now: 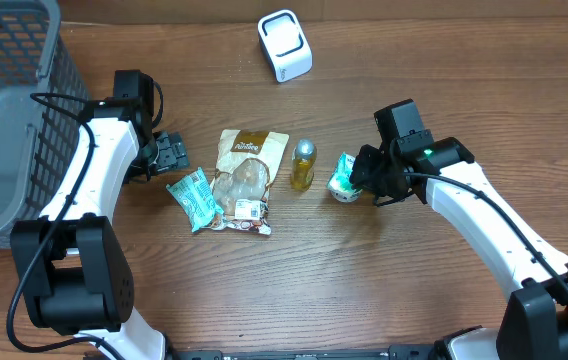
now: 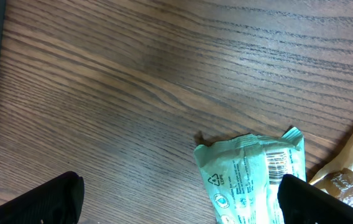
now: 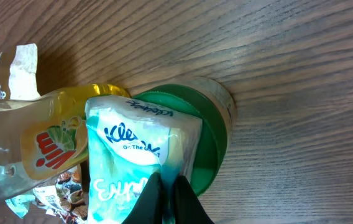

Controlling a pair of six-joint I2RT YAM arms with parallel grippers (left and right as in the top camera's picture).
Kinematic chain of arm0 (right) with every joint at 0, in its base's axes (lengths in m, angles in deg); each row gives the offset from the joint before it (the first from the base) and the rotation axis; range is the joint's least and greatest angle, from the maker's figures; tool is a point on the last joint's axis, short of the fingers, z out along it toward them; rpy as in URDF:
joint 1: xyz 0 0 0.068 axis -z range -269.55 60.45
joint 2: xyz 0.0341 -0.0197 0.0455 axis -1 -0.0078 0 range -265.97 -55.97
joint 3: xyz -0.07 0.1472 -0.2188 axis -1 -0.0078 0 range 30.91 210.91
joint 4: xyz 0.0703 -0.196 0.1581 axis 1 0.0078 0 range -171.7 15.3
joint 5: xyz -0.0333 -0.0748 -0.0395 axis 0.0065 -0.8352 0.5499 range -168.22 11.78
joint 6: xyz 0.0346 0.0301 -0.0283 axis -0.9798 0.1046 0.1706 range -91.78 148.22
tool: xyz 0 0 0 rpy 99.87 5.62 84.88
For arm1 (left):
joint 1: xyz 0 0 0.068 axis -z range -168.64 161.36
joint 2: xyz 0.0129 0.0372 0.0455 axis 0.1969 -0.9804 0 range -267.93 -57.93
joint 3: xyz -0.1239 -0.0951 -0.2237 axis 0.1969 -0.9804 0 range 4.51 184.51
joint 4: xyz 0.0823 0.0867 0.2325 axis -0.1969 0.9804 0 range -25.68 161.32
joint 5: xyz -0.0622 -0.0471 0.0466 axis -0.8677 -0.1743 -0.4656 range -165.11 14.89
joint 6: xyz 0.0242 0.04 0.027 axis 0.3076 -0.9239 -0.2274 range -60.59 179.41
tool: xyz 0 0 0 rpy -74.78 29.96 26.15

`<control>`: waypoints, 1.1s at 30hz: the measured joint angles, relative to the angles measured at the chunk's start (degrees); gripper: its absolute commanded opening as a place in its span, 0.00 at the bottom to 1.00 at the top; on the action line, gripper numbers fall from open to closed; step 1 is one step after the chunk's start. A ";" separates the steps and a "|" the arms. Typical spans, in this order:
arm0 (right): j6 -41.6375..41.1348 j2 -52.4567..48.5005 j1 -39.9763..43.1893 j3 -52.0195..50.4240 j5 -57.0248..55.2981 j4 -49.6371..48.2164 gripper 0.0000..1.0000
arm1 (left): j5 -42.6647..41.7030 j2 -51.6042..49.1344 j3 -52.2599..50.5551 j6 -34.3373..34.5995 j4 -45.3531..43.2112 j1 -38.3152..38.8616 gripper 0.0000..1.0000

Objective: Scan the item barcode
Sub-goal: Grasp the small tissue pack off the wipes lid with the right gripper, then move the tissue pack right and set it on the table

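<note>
Teal tissue pack (image 3: 133, 149) pinched — right tool (image 3: 166, 183) clamped.

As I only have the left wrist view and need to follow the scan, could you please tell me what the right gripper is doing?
Observer: The right gripper is shut on the edge of a white-and-teal tissue pack.
Operator: Thank you. Is a scanner anywhere on the table?
Observer: A white box-shaped device, probably the scanner, stands at the far side of the table, apart from the items.
Operator: And what lies past the teal packet I can see?
Observer: The teal packet lies beside a brown snack bag, with a yellow bottle beyond that.
</note>
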 measured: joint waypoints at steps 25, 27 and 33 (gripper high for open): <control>21.51 0.02 18.32 3.93 8.02 2.27 0.04 | 0.00 -0.02 0.00 0.00 0.00 0.00 1.00; 21.94 0.02 18.29 2.73 6.84 1.03 0.04 | 0.00 -0.02 0.00 0.00 0.00 0.00 0.99; 22.56 0.02 18.29 -2.12 2.54 -4.70 0.04 | 0.00 -0.02 0.00 0.00 0.00 0.00 1.00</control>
